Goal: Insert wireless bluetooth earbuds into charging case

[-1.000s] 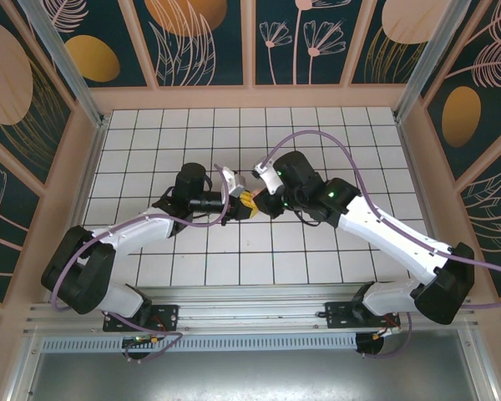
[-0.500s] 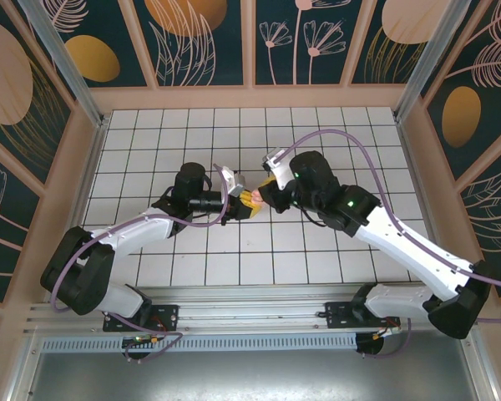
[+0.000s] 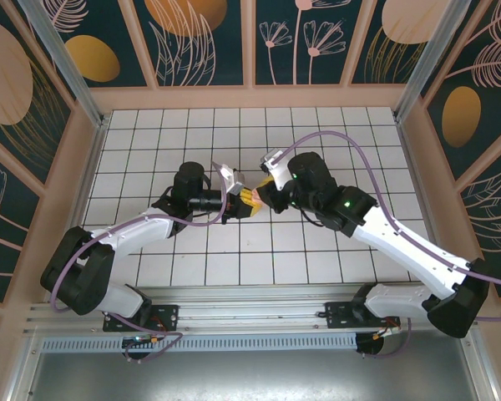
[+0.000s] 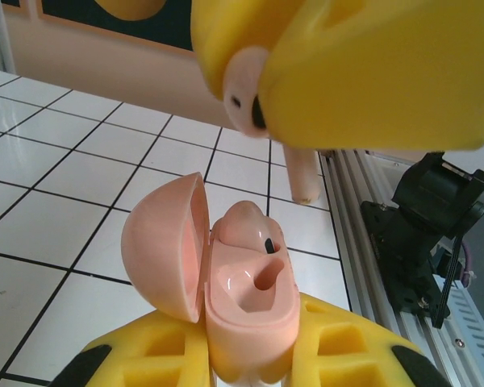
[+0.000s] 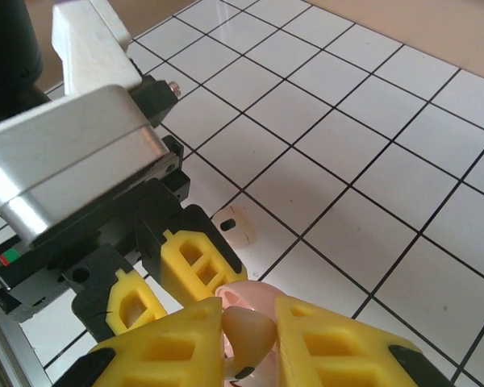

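The left gripper (image 4: 250, 355) is closed on the base of the open pink charging case (image 4: 242, 294), held above the tiled tabletop (image 4: 48, 210) with its lid (image 4: 165, 242) swung aside. One earbud (image 4: 244, 224) sits in the case's far side. Just above the case, the right gripper (image 5: 248, 351) pinches the second earbud (image 5: 244, 330).

Left arm (image 3: 129, 232), right arm (image 3: 401, 246): white shells, black joints, looping purple cables (image 3: 321, 133). Fingers (image 5: 327, 347) yellow, with cut-outs.

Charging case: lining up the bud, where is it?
Left wrist view: case clamped open in the left pincer, just below the earbud the right pincer holds.
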Controlling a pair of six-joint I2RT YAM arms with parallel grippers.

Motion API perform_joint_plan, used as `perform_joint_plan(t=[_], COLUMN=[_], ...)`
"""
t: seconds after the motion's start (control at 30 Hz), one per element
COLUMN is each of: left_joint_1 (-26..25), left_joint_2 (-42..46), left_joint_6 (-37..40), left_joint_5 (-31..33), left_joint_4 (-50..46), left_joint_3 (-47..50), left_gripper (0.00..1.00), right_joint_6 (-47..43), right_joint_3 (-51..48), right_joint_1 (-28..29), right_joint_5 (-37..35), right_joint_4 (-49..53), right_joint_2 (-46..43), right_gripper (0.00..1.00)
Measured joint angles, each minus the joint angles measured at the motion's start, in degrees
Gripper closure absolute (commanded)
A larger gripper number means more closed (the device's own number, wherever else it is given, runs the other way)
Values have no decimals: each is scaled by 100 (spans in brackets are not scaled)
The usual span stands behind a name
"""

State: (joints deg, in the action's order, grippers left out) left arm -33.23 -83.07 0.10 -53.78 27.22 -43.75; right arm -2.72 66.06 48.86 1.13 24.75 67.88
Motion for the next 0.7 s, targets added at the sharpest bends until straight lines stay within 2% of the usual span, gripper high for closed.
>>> perform_joint_plan(t=[0.7], left_joint_1=[0], left_joint_2=[42], left_joint_6=[-188], left_joint_5=[-24], left_joint_4=[90], left_joint_3=[-63], left_gripper=[82], right_joint_6=[-42], right_joint_3=[-35], right_joint_1=[0], right_joint_5=[0], right_joint_4=[-68], right_joint_2=[173], right_gripper=[79])
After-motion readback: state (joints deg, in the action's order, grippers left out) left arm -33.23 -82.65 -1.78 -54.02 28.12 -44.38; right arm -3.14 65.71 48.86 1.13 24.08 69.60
